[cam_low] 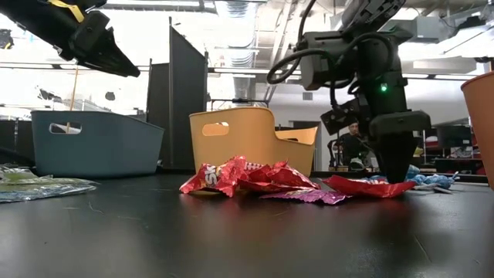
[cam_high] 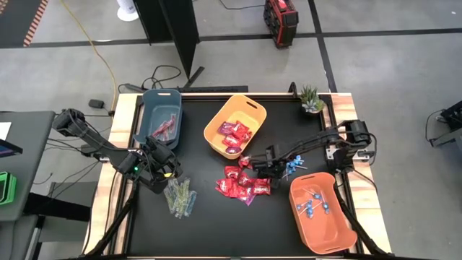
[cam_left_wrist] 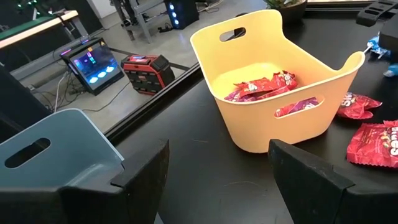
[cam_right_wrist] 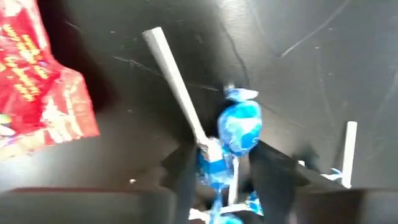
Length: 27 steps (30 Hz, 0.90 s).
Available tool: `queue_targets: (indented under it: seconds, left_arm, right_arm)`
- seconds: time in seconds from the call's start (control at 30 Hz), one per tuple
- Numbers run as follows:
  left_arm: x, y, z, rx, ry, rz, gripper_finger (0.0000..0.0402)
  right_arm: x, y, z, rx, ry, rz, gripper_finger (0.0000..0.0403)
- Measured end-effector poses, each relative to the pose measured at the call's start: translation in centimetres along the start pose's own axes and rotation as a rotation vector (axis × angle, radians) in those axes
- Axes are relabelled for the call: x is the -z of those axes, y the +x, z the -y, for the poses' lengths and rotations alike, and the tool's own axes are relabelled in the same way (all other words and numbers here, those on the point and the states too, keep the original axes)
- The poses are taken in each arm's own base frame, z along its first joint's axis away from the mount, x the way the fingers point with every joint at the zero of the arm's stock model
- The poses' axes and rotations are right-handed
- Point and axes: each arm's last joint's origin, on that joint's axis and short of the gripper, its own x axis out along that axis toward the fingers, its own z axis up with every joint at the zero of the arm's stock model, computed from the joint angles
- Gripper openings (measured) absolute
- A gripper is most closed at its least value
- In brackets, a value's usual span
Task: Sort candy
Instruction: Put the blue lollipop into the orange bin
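Pinching blue lollipops (cam_right_wrist: 233, 134) — right gripper (cam_right_wrist: 224, 165) jaws; left gripper (cam_left_wrist: 217, 180) jaws spread.

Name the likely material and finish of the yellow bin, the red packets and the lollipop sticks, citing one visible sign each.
Yellow bin: probably moulded plastic, smooth and matte; thin one-piece walls with cut-out handles.
Red packets: likely foil or plastic film, glossy; they crinkle and catch light.
Lollipop sticks: white, matte, rigid; paper or plastic, the look leaves it open.
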Motion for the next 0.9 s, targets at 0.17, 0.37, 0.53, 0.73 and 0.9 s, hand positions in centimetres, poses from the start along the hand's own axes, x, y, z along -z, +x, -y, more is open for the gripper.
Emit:
queue_targets:
  seconds: [0.17, 0.37, 0.53, 0.73, 0.9]
  left_arm:
    - [0.0, 0.0, 0.0, 0.0, 0.0, 0.0, 0.027]
    - [0.0, 0.0, 0.0, 0.0, 0.0, 0.0, 0.027]
    - [0.0, 0.0, 0.0, 0.0, 0.0, 0.0, 0.027]
    - [0.0, 0.0, 0.0, 0.0, -0.001, 0.0, 0.027]
    - [0.0, 0.0, 0.0, 0.0, 0.0, 0.0, 0.027]
  right_arm:
    - [0.0, 0.0, -0.1, -0.026, 0.003, -0.011, 0.0061]
    - [0.0, -0.5, -0.1, -0.037, 0.002, -0.016, 0.0032]
    - [-0.6, -2.0, -0.6, -0.044, -0.022, -0.011, 0.0035]
    - [-1.4, -4.5, -1.2, -0.054, -0.06, 0.021, 0.0032]
    - [-2.3, -6.8, -1.9, -0.08, -0.115, 0.09, 0.0033]
